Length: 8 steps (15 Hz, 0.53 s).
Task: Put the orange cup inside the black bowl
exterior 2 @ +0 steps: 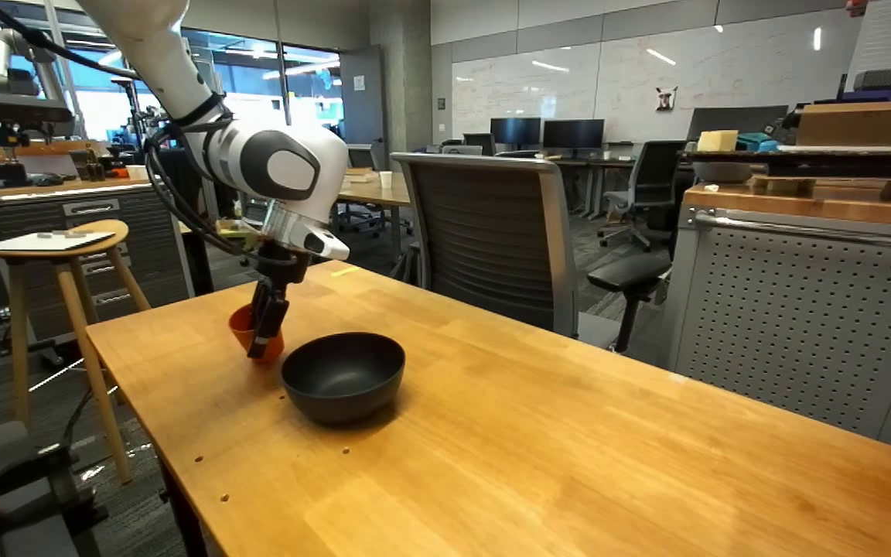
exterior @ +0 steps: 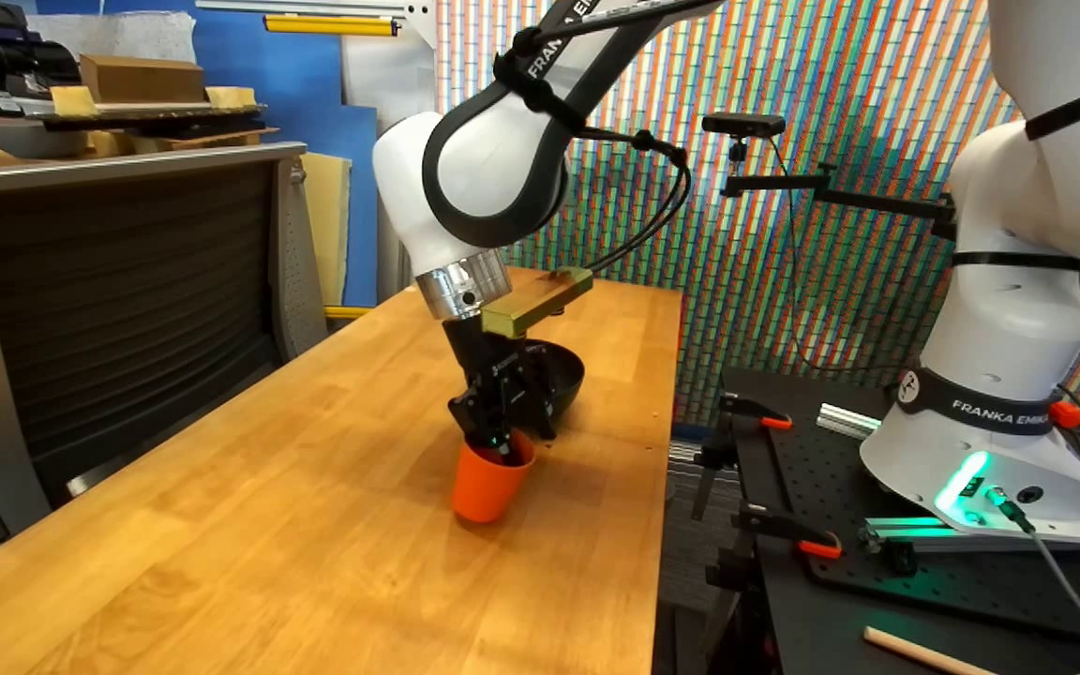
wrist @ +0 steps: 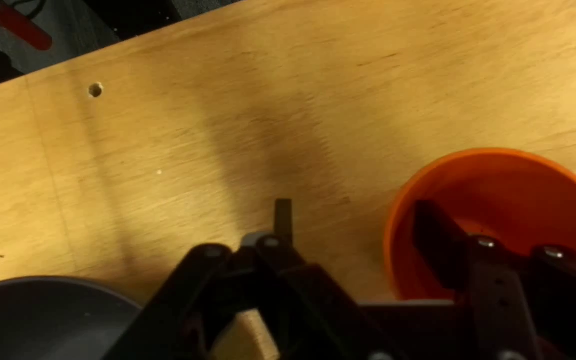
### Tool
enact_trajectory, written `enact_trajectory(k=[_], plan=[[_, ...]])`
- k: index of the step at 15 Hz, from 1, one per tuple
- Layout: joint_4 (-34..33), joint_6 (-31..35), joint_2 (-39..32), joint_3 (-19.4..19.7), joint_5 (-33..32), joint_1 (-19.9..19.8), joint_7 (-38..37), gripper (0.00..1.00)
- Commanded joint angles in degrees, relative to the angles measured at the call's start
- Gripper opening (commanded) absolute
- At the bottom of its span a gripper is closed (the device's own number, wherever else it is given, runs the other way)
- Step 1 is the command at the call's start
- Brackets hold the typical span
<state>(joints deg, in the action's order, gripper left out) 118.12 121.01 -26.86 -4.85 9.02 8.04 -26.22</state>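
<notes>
The orange cup (exterior: 487, 489) stands on the wooden table and looks slightly tilted in both exterior views (exterior 2: 240, 323). In the wrist view the cup (wrist: 518, 185) opens toward me at the right. My gripper (wrist: 355, 212) is open there, with one finger inside the cup and the other outside, over the table. The near cup wall lies between them, with a gap visible. The gripper also shows in both exterior views (exterior: 521, 436) (exterior 2: 260, 340). The black bowl (exterior 2: 345, 387) sits upright beside the cup; it is partly hidden behind the gripper (exterior: 566, 370) and shows at the wrist view's lower left (wrist: 43, 320).
The wooden table (exterior 2: 569, 464) has its edge a short way from the cup and bowl. An office chair (exterior 2: 484, 232) stands along the far side, near a perforated metal cart (exterior 2: 809, 325). The robot base (exterior: 981, 450) stands on a black bench beside the table.
</notes>
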Motion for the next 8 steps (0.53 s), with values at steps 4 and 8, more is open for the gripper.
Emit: enact_trajectory(k=[4,8], plan=[[-3.3,0.7,-2.2,1.3,-0.7,2.4,-1.5,0.1],[-2.1,0.0,0.3,1.8,-1.0,3.1,-3.1,0.0]])
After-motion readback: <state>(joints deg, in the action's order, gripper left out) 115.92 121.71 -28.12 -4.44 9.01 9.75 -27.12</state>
